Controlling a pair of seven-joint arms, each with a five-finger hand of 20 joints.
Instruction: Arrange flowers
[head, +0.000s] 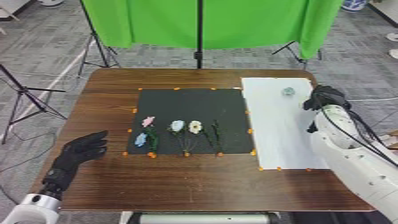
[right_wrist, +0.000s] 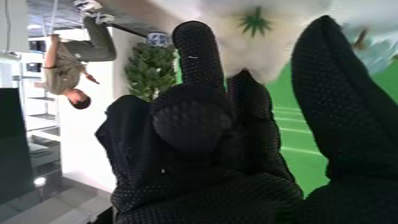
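My right hand (head: 327, 97) is at the white sheet's right edge, to the right of a small clear, bluish vase (head: 289, 91). In the right wrist view the same hand (right_wrist: 209, 165) has relaxed fingers, and a white flower (right_wrist: 233, 42) with green sepals is close to the fingertips; whether they touch is unclear. On the black mat lie a pink flower (head: 148, 121), a blue flower (head: 140, 140), a white flower (head: 178, 125), a cream flower (head: 195, 127) and green sprigs (head: 216, 134). My left hand (head: 82, 149) is open at the table's left side.
The black mat (head: 182, 105) and the white sheet (head: 280, 135) are side by side on the brown table (head: 195, 185), with orange markers along their edges. Behind the table hangs a green cloth (head: 160, 25) on stands.
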